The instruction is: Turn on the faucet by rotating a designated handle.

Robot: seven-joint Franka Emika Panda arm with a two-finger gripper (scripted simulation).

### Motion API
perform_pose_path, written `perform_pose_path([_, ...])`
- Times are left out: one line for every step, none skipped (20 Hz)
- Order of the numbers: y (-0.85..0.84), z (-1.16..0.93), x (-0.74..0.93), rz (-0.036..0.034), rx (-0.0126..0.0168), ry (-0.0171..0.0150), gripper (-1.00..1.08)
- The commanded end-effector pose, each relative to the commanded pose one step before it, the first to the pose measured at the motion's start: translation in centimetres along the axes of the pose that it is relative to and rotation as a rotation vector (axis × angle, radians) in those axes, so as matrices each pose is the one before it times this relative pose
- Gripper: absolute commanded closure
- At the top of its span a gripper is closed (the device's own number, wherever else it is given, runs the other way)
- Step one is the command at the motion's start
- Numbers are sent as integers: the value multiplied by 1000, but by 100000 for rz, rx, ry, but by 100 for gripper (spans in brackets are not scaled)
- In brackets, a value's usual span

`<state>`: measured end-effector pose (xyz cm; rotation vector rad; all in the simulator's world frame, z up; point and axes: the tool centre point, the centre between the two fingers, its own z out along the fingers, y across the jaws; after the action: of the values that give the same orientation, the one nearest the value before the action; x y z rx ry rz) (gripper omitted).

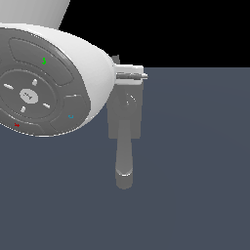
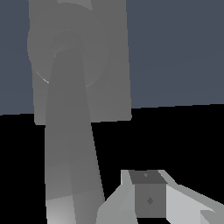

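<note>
- In the exterior view the white robot arm (image 1: 53,78) fills the upper part on that view's left — a big rounded housing with a grey disc face bearing small green, red and teal marks.
- The faucet (image 1: 125,114) stands just beside that housing, on the exterior view's right of it; its flat rectangular base block is partly covered by the arm.
- The spout (image 1: 124,161), a thick rounded tube, runs from the round collar on the base block down toward the camera and ends in an open mouth.
- The gripper (image 1: 131,75) is a thin bar lying across the top edge of the base block, its free tip pointing to the exterior view's right, away from the arm.
- The gripper (image 2: 151,199) also shows in the wrist view, as one pale finger (image 2: 151,199) with a dark pad — it sits by the top edge of the base block, well away from the spout's end.
- Whether the fingers are spread or closed cannot be told; nothing is seen between them.
- The floor (image 1: 195,171) is plain slate blue.
</note>
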<state>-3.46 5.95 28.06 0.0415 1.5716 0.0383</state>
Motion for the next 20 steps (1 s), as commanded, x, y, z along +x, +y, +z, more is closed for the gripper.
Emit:
perform_pose_path([-1066, 217, -528, 112, 543, -709, 108])
perform_pose_path([-336, 13, -130, -178, -52, 39, 108])
perform_pose_path([-333, 14, -129, -183, -54, 40, 108])
perform_pose_path([-335, 13, -130, -178, -52, 38, 108])
perform_pose_path([-332, 14, -129, -184, -54, 39, 108])
perform_pose_path([-331, 14, -128, -184, -54, 38, 108])
perform_pose_path([-333, 14, -129, -178, -52, 37, 108])
perform_pose_path([-333, 14, -129, -178, -52, 36, 108])
perform_pose_path([-329, 14, -128, -184, -54, 37, 108])
perform_pose_path([-334, 14, -130, -172, -50, 34, 108])
perform_pose_path([-330, 15, -129, -179, -52, 34, 108])
perform_pose_path([-327, 15, -128, -185, -53, 35, 108])
perform_pose_path([-329, 15, -129, -179, -52, 33, 108])
perform_pose_path([-328, 15, -129, -179, -51, 32, 108])
perform_pose_path([-325, 16, -128, -185, -53, 32, 108])
perform_pose_path([-327, 17, -129, -180, -51, 29, 108])
perform_pose_path([-326, 17, -130, -180, -51, 27, 108])
perform_pose_path([-323, 19, -130, -187, -52, 25, 108])
perform_pose_path([0, 0, 0, 0, 0, 0, 108])
perform_pose_path([910, -589, 1864, 8158, 3093, -4887, 108])
